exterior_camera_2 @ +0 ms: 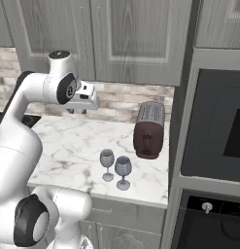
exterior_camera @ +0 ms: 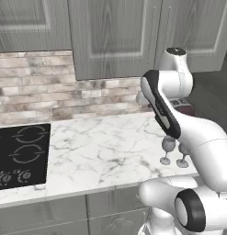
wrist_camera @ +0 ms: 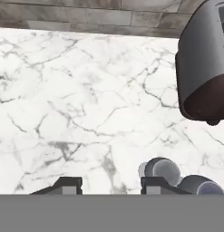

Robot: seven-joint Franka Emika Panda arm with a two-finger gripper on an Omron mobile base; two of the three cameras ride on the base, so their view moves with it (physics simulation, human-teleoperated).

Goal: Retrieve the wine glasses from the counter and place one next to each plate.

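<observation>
Two wine glasses stand upright side by side near the front right of the counter [exterior_camera: 101,147]: one wine glass [exterior_camera_2: 107,164] to the left, the other wine glass [exterior_camera_2: 123,172] just right of it. In the left base view the left glass [exterior_camera: 167,149] and the right glass [exterior_camera: 183,155] sit beside my forearm. My gripper [exterior_camera_2: 77,111] hangs open well above the marble, behind and to the left of the glasses. In the hand view the gripper [wrist_camera: 109,186] has nothing between its fingers, and both glasses [wrist_camera: 162,170] lie just past its right fingertip. The plates are out of view.
A dark red toaster [exterior_camera_2: 149,130] stands behind the glasses to their right, and it also fills the hand view's right side as the toaster [wrist_camera: 204,68]. The black cooktop [exterior_camera: 20,153] lies at the counter's left. A built-in oven column [exterior_camera_2: 218,126] bounds the counter on the right. Grey wall cabinets hang overhead.
</observation>
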